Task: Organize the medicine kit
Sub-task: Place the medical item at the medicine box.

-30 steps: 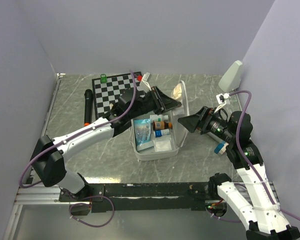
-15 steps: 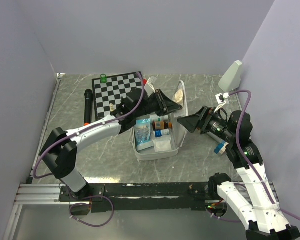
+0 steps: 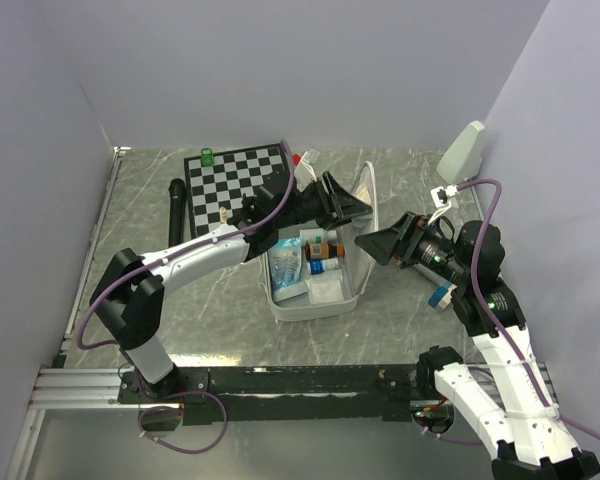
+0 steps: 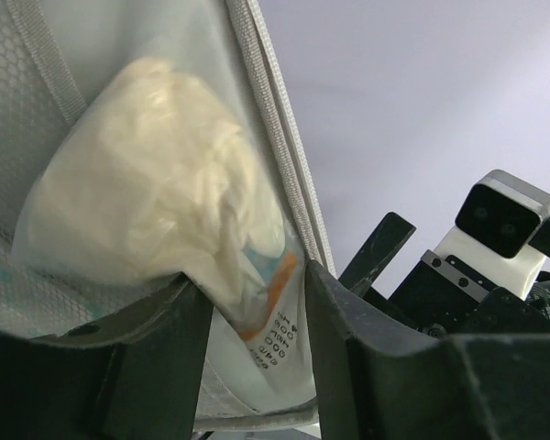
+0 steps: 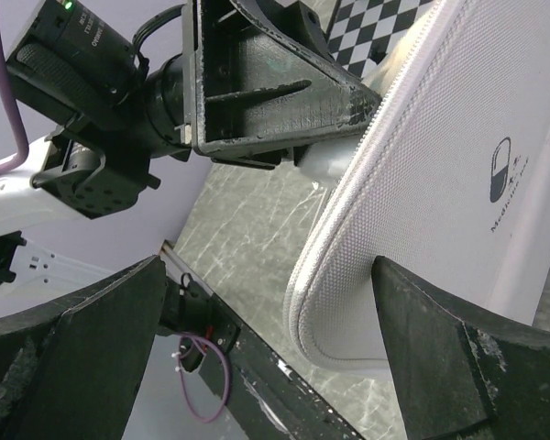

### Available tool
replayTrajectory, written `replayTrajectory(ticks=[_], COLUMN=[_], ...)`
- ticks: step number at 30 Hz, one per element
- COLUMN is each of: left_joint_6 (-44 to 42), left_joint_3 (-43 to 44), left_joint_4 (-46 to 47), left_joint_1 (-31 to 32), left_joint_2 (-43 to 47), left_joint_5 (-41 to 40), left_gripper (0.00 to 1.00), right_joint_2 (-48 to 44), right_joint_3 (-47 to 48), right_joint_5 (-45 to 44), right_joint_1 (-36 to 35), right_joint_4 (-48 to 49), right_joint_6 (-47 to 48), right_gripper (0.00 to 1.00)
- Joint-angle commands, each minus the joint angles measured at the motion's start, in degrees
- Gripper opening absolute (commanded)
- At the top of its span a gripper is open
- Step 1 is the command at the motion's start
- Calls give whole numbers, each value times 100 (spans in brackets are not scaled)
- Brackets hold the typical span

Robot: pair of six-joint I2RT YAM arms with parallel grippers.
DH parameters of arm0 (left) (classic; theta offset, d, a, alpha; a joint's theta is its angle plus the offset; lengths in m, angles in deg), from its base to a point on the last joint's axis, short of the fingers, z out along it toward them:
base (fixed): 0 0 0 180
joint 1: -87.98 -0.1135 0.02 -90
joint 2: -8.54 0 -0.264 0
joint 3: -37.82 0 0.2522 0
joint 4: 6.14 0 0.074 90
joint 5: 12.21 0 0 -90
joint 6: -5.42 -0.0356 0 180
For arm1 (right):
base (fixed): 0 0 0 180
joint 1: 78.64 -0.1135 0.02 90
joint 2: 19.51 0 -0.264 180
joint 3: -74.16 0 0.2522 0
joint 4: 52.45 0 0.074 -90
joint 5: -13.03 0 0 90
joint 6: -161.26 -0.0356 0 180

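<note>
Fingers of the left end effector (image 4: 257, 286) flank a cotton bag (image 4: 156, 192) inside the raised lid (image 5: 458, 137) of the medicine kit (image 3: 315, 308); pinching or not, I cannot tell. The right end effector (image 5: 268, 266) gapes wide by the lid.

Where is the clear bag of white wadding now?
Left wrist view: the bag lies against the mesh inside of the medicine kit lid, its lower end between the fingers of the left claw.
</note>
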Motion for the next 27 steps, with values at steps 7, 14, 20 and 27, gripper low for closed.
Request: replayTrajectory(ticks=[7,14,20,27], left_joint_6=[-193,70,606,1292], left_joint_3=[275,187,-32,-217], left_joint_4=[158,492,1098,1959], left_joint_1=[-12,-65,-153,-170], left_joint_2=[102,207,497,533], left_joint_5=[155,270,375,586], left_gripper=[30,14,11,12], right_joint_2=[52,35,17,0], right_joint_3=[-8,54,45,36], right_joint_5=[89,54,54,45], right_joint_1=[38,30,38,47], right_joint_4=[316,237,254,254], right_joint_6=[-58,-5,-23,-40], right_gripper=[100,100,100,100])
